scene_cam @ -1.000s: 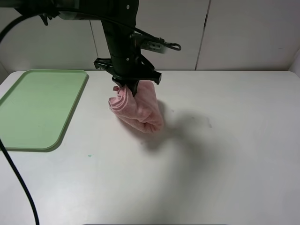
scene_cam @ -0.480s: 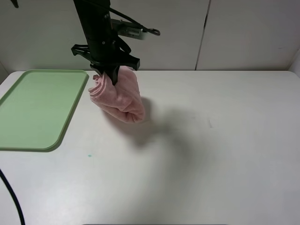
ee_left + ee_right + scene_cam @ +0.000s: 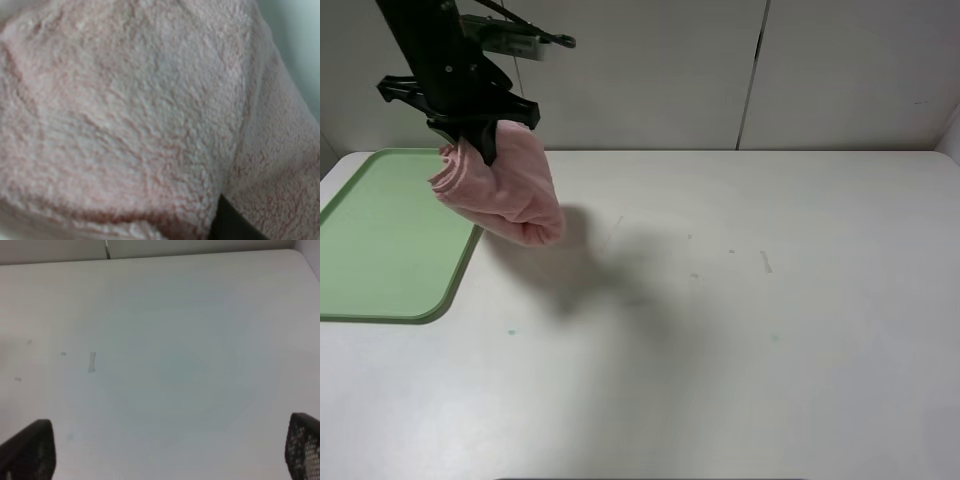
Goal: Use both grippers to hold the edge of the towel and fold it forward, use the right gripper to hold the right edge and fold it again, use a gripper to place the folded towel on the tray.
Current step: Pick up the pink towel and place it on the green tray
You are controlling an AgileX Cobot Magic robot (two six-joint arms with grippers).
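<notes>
1. Moved left since a second ago: left gripper (image 3: 480, 140) with bunched towel (image 3: 505, 190), from near table's back-middle to over tray's right rim.
2. Clamped on top of towel, lifted clear of table (image 3: 740, 330); cloth hanging in a lump below the pincer, lower end past the tray's right edge over bare table.
3. Left wrist view filled with pink terry (image 3: 130, 110), blurred; a dark bit of gripper at one edge.
4. Tray (image 3: 380, 250) flat at table's left edge, near back-left corner; pale green.
5. Right gripper (image 3: 170, 450) spread wide, holding nothing; only fingertips (image 3: 27, 450) showing over bare table.
6. White tabletop, few small specks and marks; towel's soft shadow right of tray.
7. White panelled wall (image 3: 820, 70) behind table's back edge, vertical seam.
</notes>
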